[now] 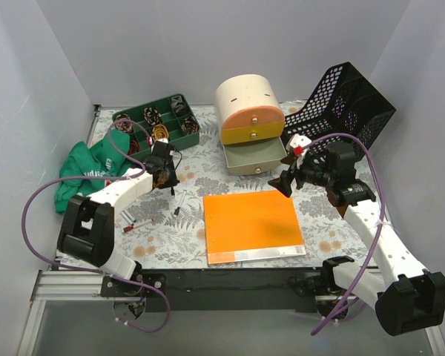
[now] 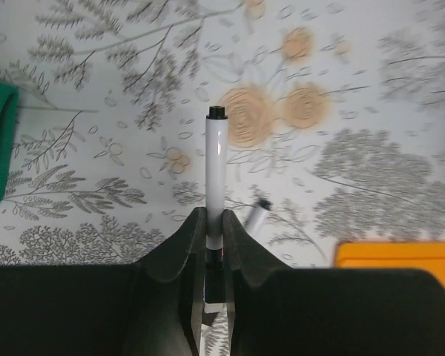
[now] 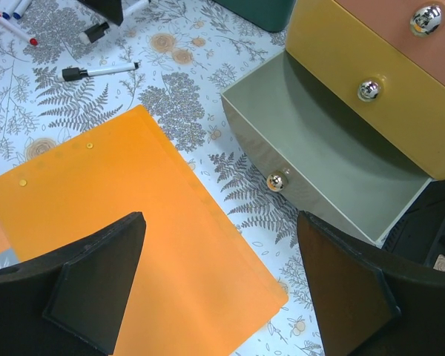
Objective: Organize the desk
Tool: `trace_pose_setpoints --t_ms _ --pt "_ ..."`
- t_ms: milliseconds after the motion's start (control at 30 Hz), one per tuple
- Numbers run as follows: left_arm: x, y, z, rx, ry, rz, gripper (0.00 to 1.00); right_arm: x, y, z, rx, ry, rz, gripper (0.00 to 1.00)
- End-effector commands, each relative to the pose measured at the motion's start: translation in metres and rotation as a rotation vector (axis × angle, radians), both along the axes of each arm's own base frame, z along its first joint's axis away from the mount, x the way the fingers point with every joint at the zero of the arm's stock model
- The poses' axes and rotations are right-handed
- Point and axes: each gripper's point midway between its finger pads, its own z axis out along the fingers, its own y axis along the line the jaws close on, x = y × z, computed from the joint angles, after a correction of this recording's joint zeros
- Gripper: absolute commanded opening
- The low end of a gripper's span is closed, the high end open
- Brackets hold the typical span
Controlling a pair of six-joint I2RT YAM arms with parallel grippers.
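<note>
My left fingers [image 1: 167, 178] pinch a slim white marker with a black tip [image 2: 216, 170], its long axis pointing straight out past their tips. My right fingers [image 1: 285, 181] are spread wide. Beneath both lies the fern-and-flower printed surface [image 1: 170, 248], longer side to side, with plain grey walls [image 1: 208, 44] around it.

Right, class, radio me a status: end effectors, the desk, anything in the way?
Left end effector shut on white marker. Right end effector open, empty, near open drawer. Desk cluttered: loose markers, green cloth. Orange folder mid-desk.
</note>
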Motion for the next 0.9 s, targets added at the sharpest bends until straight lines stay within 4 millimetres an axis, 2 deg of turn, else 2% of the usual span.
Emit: trace_pose_setpoints --t_ms 0,33,67,133,167,200,233,267,367,400,433,467,500,533,567,600,633,667,733,767,833,867 --pt "0.023 -0.043 0.075 -0.193 -0.203 -0.133 0.01 -0.002 0.000 0.012 0.013 -0.041 0.015 0.92" --pt "0.022 -0.055 0.082 -0.236 -0.218 -0.175 0.00 -0.001 -0.001 0.013 0.012 -0.044 0.011 0.91" --pt "0.016 -0.075 0.091 -0.318 -0.218 -0.258 0.00 -0.001 -0.001 0.012 0.011 -0.041 0.011 0.92" --pt "0.018 -0.101 0.113 -0.367 -0.274 -0.375 0.00 0.001 -0.003 0.013 0.007 -0.046 0.003 0.91" --pt "0.012 -0.119 0.118 -0.414 -0.266 -0.470 0.00 0.001 -0.005 0.014 0.006 -0.049 -0.002 0.91" --pt "0.013 -0.134 0.135 -0.430 -0.310 -0.578 0.00 0.003 -0.007 0.013 0.003 -0.051 -0.012 0.91" --pt "0.004 -0.151 0.143 -0.455 -0.326 -0.695 0.00 0.004 -0.008 0.013 0.002 -0.054 -0.016 0.92" --pt "0.004 -0.160 0.142 -0.423 -0.348 -0.796 0.00 0.004 -0.009 0.013 0.001 -0.051 -0.019 0.91" --pt "0.011 -0.186 0.165 -0.324 -0.451 -0.965 0.00 0.005 -0.012 0.015 0.004 -0.055 -0.026 0.91" --pt "0.017 -0.191 0.156 -0.299 -0.435 -0.984 0.00 0.006 -0.013 0.015 0.004 -0.055 -0.029 0.91" --pt "0.023 -0.201 0.172 -0.283 -0.484 -1.021 0.00 0.006 -0.013 0.015 0.003 -0.056 -0.031 0.91" --pt "0.029 -0.205 0.175 -0.269 -0.499 -1.042 0.00 0.006 -0.014 0.014 0.002 -0.053 -0.033 0.92" --pt "0.037 -0.212 0.162 -0.242 -0.485 -1.076 0.00 0.007 -0.016 0.014 0.001 -0.054 -0.039 0.92" --pt "0.041 -0.220 0.165 -0.234 -0.497 -1.099 0.00 0.007 -0.016 0.014 0.000 -0.054 -0.040 0.91" --pt "0.050 -0.230 0.178 -0.228 -0.532 -1.121 0.00 0.008 -0.017 0.014 -0.001 -0.054 -0.044 0.92" --pt "0.054 -0.236 0.179 -0.212 -0.539 -1.147 0.00 0.009 -0.018 0.013 -0.002 -0.055 -0.048 0.92" --pt "0.059 -0.247 0.161 -0.210 -0.505 -1.166 0.00 0.010 -0.019 0.013 -0.002 -0.055 -0.050 0.91" --pt "0.068 -0.256 0.175 -0.203 -0.543 -1.173 0.00 0.010 -0.020 0.013 -0.002 -0.055 -0.053 0.92" --pt "0.077 -0.266 0.166 -0.176 -0.534 -1.178 0.02 0.011 -0.022 0.013 -0.005 -0.055 -0.061 0.92" --pt "0.087 -0.268 0.153 -0.145 -0.513 -1.161 0.04 0.011 -0.022 0.014 -0.003 -0.058 -0.060 0.91" --pt "0.097 -0.273 0.154 -0.118 -0.529 -1.152 0.09 0.011 -0.024 0.014 -0.004 -0.059 -0.064 0.91" --pt "0.103 -0.273 0.146 -0.096 -0.519 -1.134 0.12 0.012 -0.024 0.014 -0.003 -0.059 -0.064 0.92"
